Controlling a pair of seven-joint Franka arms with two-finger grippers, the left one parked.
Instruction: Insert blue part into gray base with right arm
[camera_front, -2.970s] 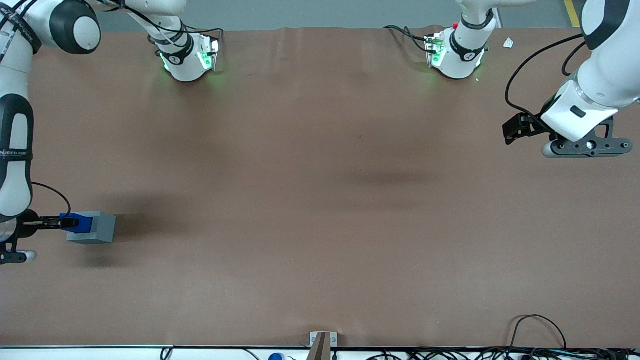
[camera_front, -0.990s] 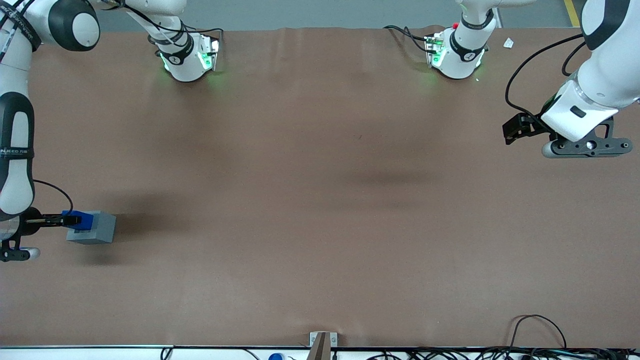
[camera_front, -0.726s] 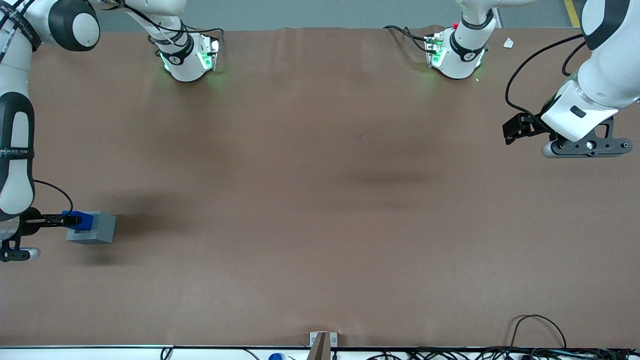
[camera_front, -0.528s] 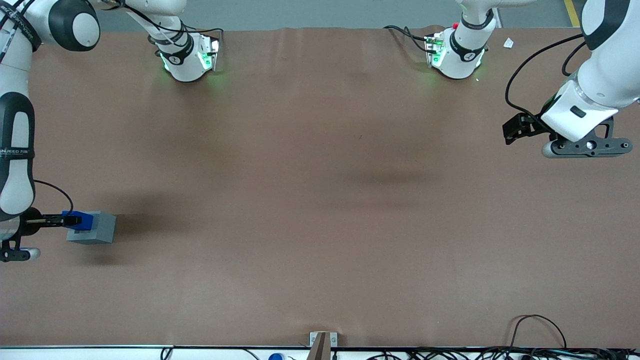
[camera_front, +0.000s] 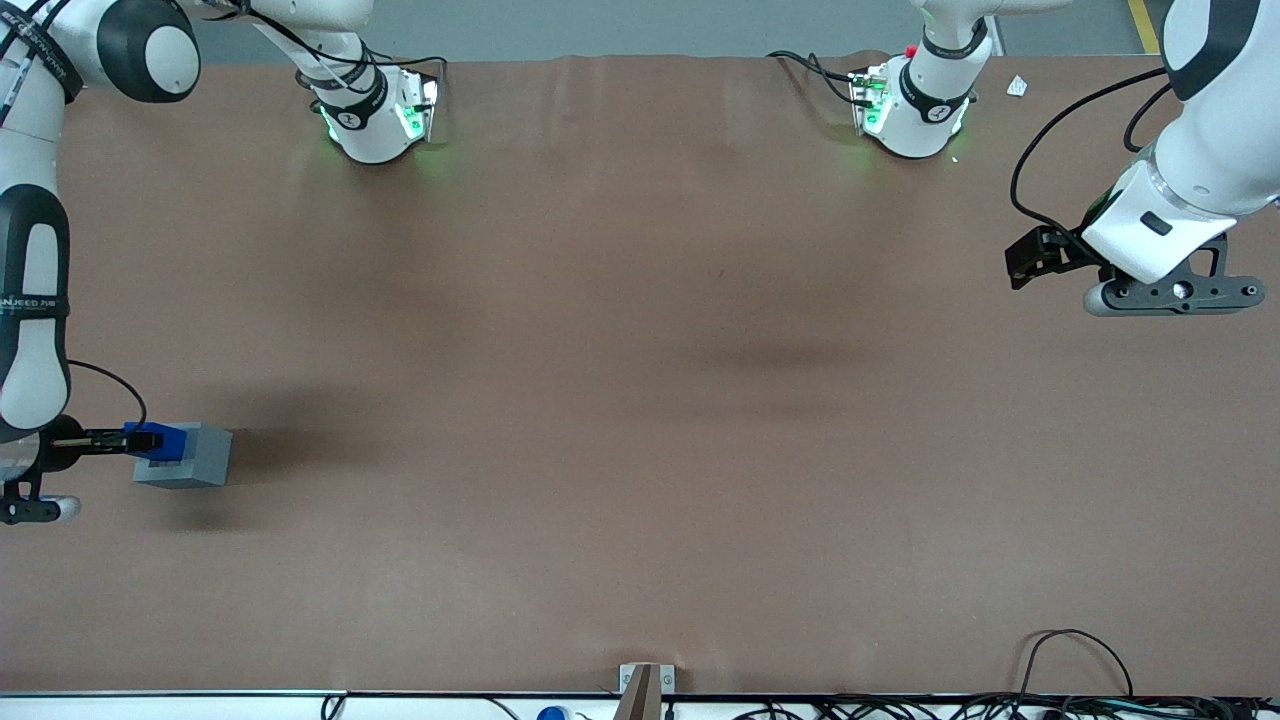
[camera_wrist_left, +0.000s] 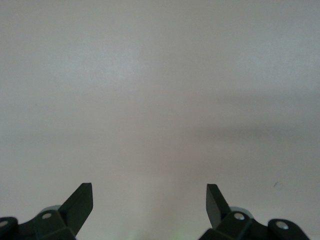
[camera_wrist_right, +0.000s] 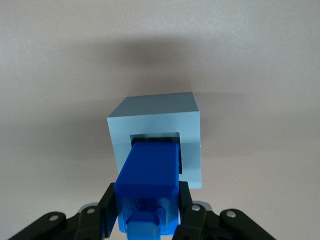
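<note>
Clamping the blue part (camera_wrist_right: 149, 176), the gripper (camera_wrist_right: 145, 212) holds its leading end at the mouth of the gray base (camera_wrist_right: 156, 118) recess

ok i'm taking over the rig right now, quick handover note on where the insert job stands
Gripper: shut on the blue part, at the working arm's end of the table.
Gray base: sits on the table with its recess facing the gripper.
Done: blue part picked up and brought over the recess, but its leading end is not yet inside.
Left: finish lining it up and push it in until it seats, since the blue body is still outside the base, then open the fingers and back away.
</note>
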